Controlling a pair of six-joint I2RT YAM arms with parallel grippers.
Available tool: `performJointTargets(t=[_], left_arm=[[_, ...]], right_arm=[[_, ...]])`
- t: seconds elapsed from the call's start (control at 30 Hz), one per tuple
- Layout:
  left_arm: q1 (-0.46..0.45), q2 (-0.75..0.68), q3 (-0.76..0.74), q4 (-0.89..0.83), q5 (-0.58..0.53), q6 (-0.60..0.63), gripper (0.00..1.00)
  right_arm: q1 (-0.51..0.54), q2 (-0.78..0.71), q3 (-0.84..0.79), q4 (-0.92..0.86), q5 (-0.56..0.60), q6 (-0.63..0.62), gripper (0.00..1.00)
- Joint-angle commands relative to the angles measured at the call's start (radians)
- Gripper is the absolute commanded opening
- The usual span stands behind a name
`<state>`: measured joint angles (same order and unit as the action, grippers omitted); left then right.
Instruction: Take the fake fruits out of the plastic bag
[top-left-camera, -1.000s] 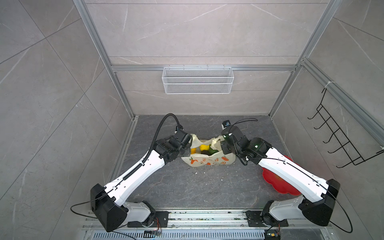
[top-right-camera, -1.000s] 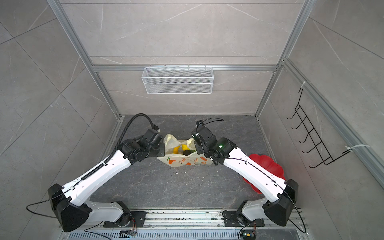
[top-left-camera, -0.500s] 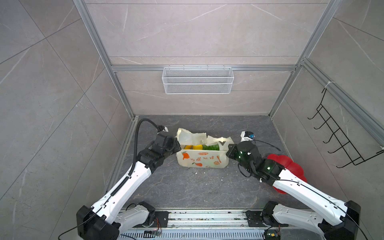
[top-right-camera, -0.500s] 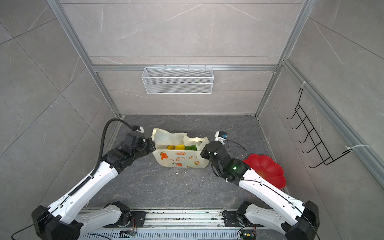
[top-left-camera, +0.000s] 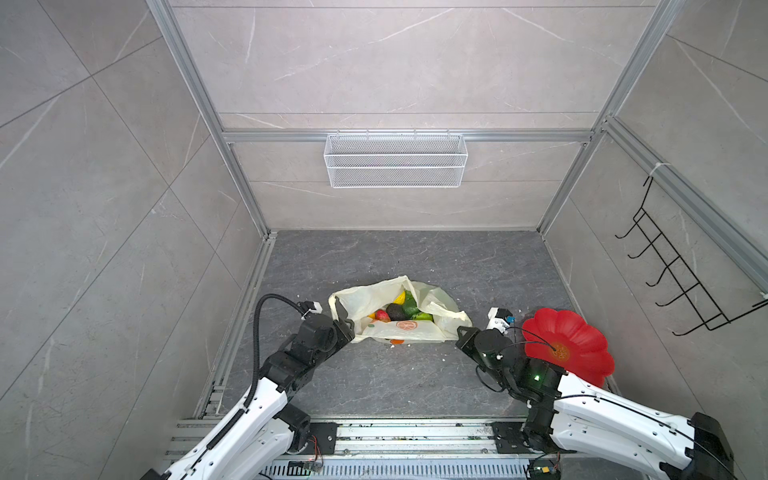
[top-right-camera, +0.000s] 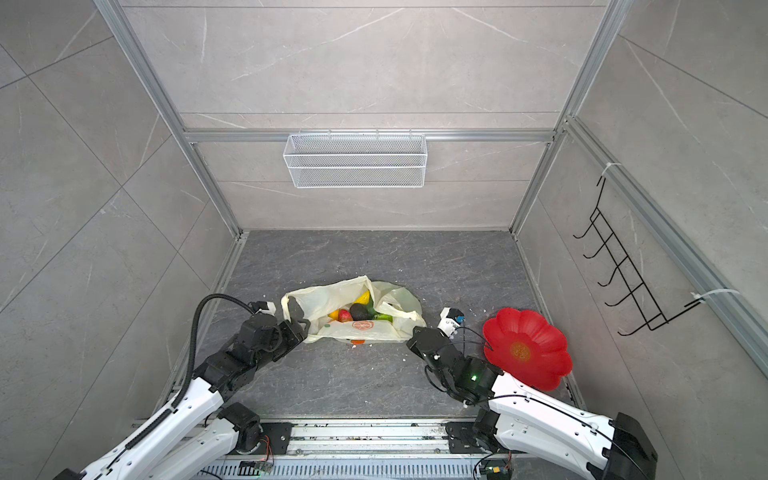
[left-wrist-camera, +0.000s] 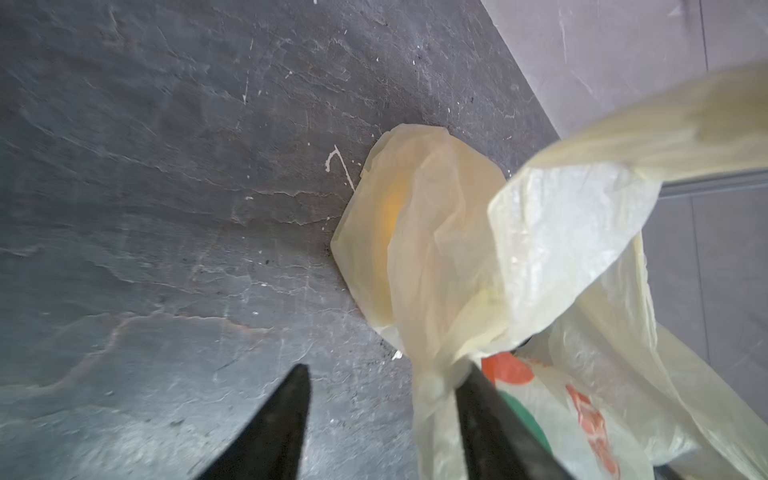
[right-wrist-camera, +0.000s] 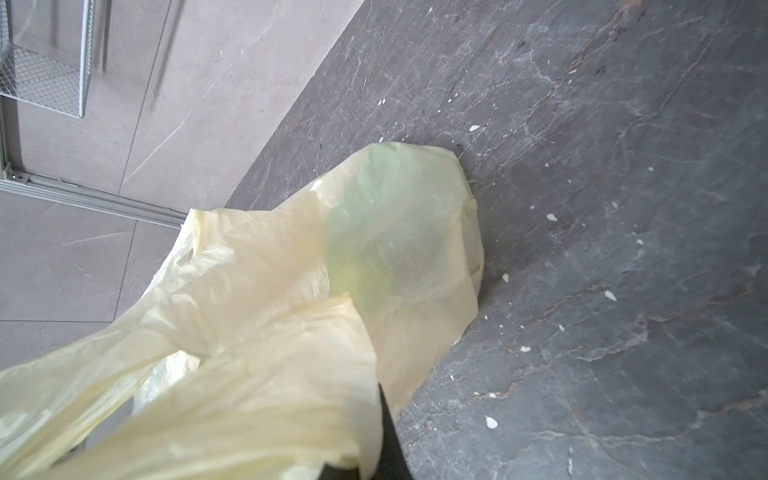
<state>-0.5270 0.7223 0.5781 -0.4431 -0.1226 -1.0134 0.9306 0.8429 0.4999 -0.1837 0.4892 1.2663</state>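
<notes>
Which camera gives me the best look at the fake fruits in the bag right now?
Either top view: the plastic bag lies open, so the fake fruits show directly. Both wrist views see only film: an orange tint from the left wrist, a green tint from the right.

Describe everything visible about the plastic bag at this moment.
The plastic bag is thin, crinkly, translucent cream-yellow film with orange-red fruit prints. It lies slumped on the dark floor, mouth open upward, fake fruits showing inside. The open left hand touches one handle; the shut right hand appears to pinch the other.
</notes>
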Motion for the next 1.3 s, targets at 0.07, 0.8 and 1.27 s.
performJointTargets(t=[0.07,0.8,1.27], left_arm=[[0.005,-0.056,0.204,-0.373,-0.098,0.112,0.82],[-0.034,0.099,0.353,-0.436,-0.004,0.213,0.85],[-0.093,0.177,0.7,-0.728,-0.301,0.299,0.9]], right_arm=[[0.016,0.001,0.014,-0.048,0.07,-0.011,0.0],[0.063,0.102,0.084,-0.028,0.058,-0.129,0.0],[0.121,0.195,0.166,-0.121,0.134,-0.188,0.0]])
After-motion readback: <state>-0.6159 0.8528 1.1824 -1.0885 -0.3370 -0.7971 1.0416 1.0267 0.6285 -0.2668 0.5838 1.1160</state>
